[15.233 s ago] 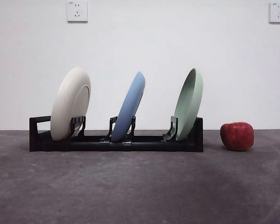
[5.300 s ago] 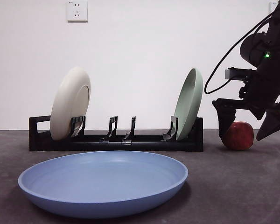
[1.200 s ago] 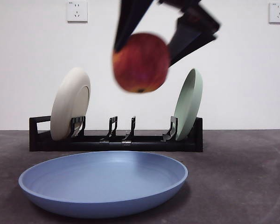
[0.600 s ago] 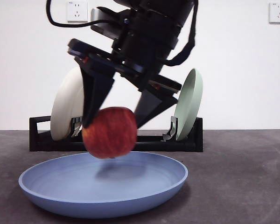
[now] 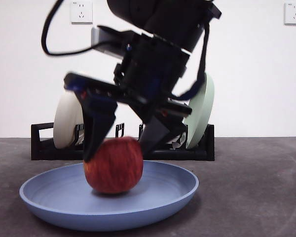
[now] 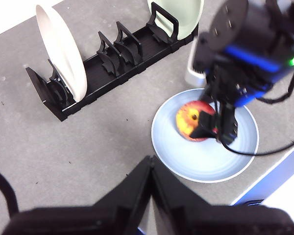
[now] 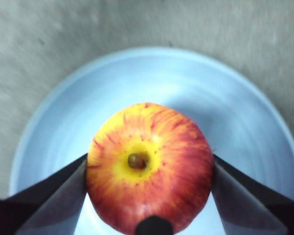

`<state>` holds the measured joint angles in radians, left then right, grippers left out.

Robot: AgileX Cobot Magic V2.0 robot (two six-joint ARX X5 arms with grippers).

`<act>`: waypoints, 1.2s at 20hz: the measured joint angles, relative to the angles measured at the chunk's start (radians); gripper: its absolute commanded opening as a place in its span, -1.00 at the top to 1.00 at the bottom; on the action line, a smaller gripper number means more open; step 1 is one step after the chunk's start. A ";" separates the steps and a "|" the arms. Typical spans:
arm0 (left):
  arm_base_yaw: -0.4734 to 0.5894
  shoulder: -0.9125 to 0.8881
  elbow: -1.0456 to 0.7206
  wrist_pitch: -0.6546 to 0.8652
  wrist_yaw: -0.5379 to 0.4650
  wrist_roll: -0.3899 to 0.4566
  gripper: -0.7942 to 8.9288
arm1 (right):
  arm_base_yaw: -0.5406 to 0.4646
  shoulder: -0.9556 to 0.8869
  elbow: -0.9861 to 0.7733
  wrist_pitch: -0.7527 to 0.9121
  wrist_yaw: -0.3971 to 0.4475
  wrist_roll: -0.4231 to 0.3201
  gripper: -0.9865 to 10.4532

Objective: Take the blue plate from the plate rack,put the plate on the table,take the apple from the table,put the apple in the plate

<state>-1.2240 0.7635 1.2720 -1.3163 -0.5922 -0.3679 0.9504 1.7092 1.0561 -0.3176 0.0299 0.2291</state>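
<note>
The blue plate (image 5: 108, 202) lies flat on the counter (image 5: 246, 197) in front of the plate rack (image 5: 122, 143), shallow, matte, with a raised rim. The apple (image 5: 113, 165) rests at its middle, stem dimple up, held at its two sides by the right tool (image 7: 149, 169). Smooth, round and firm, it probably rolls easily, so a grip across its widest girth looks soundest. It seems light enough for this hold. The left tool (image 6: 152, 169), jaws together and empty, waits well apart from the plate. In the rack stand a cream plate (image 5: 69, 118) and a pale-green plate (image 5: 203, 111).
</note>
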 measured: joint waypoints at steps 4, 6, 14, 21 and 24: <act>0.000 0.000 0.000 0.000 0.000 0.000 0.85 | 0.027 -0.004 -0.028 0.046 0.051 0.003 0.65; 0.000 0.000 0.000 0.000 0.000 0.000 0.85 | 0.027 -0.006 -0.032 0.049 0.052 0.003 0.37; 0.000 0.000 0.000 0.000 0.000 0.000 0.85 | 0.033 -0.007 -0.044 0.008 0.051 0.007 -0.12; 0.000 0.000 0.000 0.000 0.000 0.000 0.85 | 0.073 -0.285 -0.047 -0.104 0.104 0.011 -0.11; 0.000 0.000 0.000 0.000 0.000 -0.002 0.85 | 0.084 -0.460 -0.047 -0.208 0.104 0.044 -0.10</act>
<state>-1.2240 0.7635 1.2720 -1.3163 -0.5922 -0.3702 1.0340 1.2495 1.0096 -0.5255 0.1341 0.2729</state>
